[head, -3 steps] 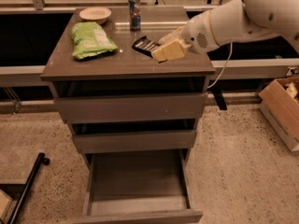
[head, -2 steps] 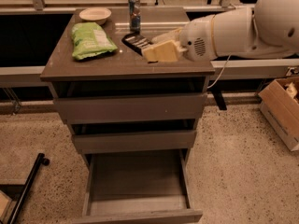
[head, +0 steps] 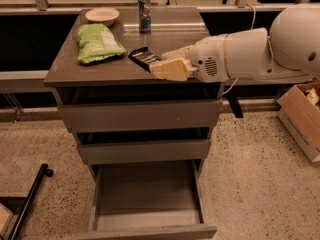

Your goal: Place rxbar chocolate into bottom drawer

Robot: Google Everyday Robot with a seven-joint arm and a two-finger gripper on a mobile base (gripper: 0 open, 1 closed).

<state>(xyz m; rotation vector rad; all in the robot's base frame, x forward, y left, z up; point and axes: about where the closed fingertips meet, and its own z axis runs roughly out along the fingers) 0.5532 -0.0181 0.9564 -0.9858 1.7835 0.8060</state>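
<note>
Right, starting at the lower left of the frame, a thin black pole (head: 31, 198) lies slanted across the speckled floor. Moving in, we have the grey-brown counter (head: 65, 70) on top of a three-drawer cabinet. On its left part lies a crinkled green chip bag (head: 99, 43), and just behind that, towards the top of the frame, sits a shallow pale round bowl (head: 102, 16). A tall slim metal can (head: 144, 14) stands upright at the back, near the middle of the counter.

Now the one to watch: the rxbar chocolate (head: 144, 57), a small flat bar in a dark wrapper, is held in the air above the counter near the front edge, just right of the green bag. Straight below, at the bottom centre of the frame, the bottom drawer (head: 150, 230) is pulled well out, its grey floor showing. The two shallower drawers above it are in, or nearly so.

Right against the bar's right end is the cream-coloured gripper (head: 158, 63), low over the counter's front edge. It has hold of the bar, and is closed on it. Behind it the bulky white arm (head: 250, 54) reaches in from the right side of the frame. Down at the far right, an open brown cardboard box (head: 300, 119) sits on the floor.
</note>
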